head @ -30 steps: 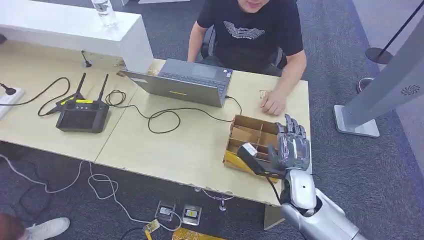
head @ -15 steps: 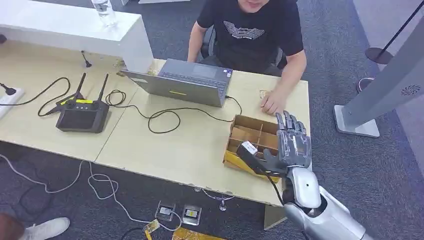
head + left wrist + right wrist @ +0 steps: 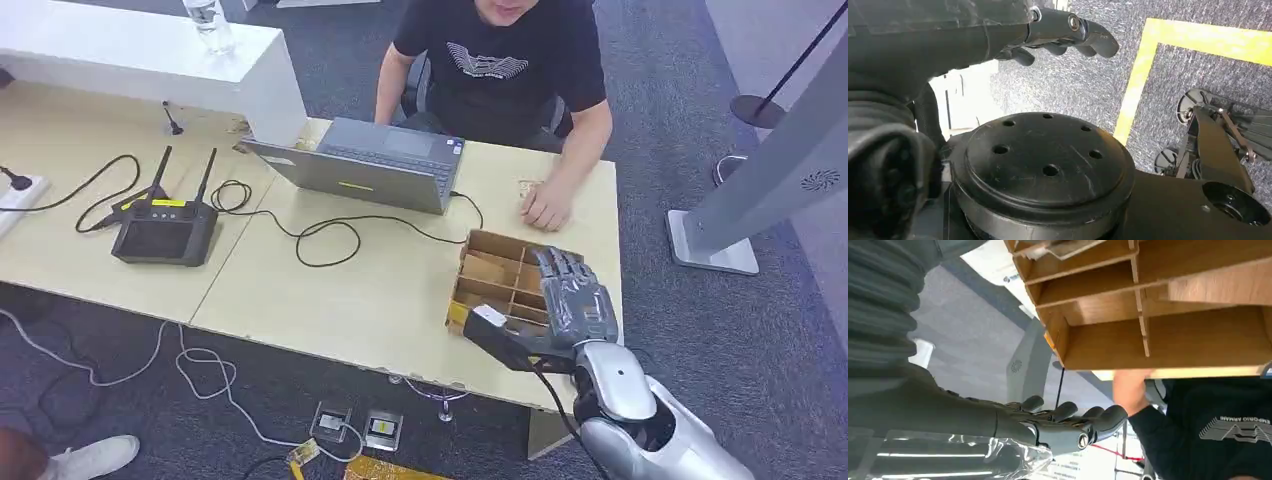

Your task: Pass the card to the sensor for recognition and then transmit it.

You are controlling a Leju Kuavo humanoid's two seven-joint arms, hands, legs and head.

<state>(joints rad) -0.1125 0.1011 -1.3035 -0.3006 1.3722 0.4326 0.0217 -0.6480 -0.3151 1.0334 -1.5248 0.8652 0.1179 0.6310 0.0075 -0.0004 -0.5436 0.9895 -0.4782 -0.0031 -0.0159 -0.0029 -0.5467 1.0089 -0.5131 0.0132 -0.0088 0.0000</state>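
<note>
A cardboard box (image 3: 490, 270) with several compartments stands at the table's near right corner. My right hand (image 3: 572, 300) hovers over its right side, fingers spread and tipped down toward the compartments, holding nothing. A black device with a white label (image 3: 495, 330) juts out beside that hand's thumb, over the box's near edge. In the right wrist view the box (image 3: 1168, 335) is close, and a pale flat piece (image 3: 1063, 247), possibly the card, lies in one compartment. My left hand (image 3: 1063, 32) hangs over the carpet, fingers slightly curved and empty.
A person (image 3: 500, 60) sits across the table, one hand (image 3: 545, 208) resting just beyond the box. A laptop (image 3: 375, 165), a black cable (image 3: 330, 235) and a controller with antennas (image 3: 165, 230) lie to the left. A grey pillar (image 3: 790, 170) stands right of the table.
My right hand has tipped forward over the box, drawing slightly nearer. The black device beside it moved along. The person and table things stayed put.
</note>
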